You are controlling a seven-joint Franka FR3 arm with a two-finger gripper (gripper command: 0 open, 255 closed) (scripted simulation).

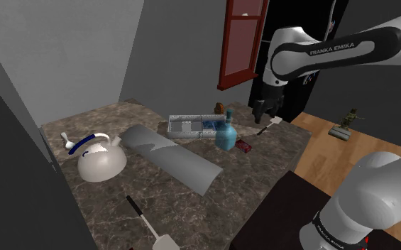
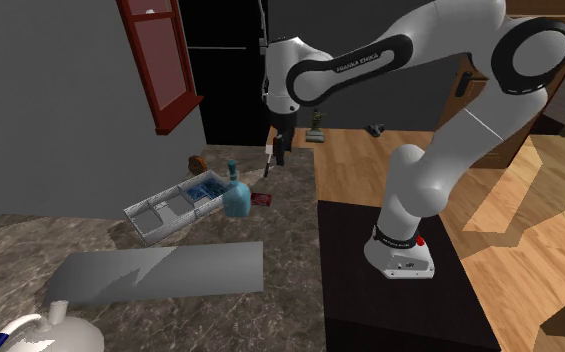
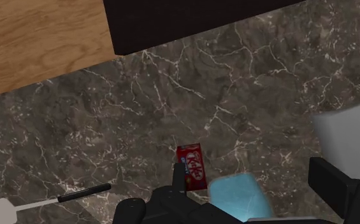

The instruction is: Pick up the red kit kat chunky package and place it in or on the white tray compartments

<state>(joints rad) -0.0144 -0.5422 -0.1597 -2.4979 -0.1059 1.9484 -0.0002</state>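
The desk [image 1: 248, 177] was dark grey-brown, marbled with thin pale veins. On it the chocolate wrapper [image 3: 191, 167] was red with white lettering, the bottle [image 1: 226, 135] pale see-through blue, the tray [image 1: 181, 119] white. The kettle [image 1: 101, 162] was white with a blue handle; the spatula [image 1: 149, 226] had a black handle and white blade. The arm [image 1: 333, 51] was white with dark joints, its pincer [image 1: 268, 112] black. The window frame [image 1: 240, 42] was dark red, the floor [image 3: 38, 38] orange-brown wood grain.
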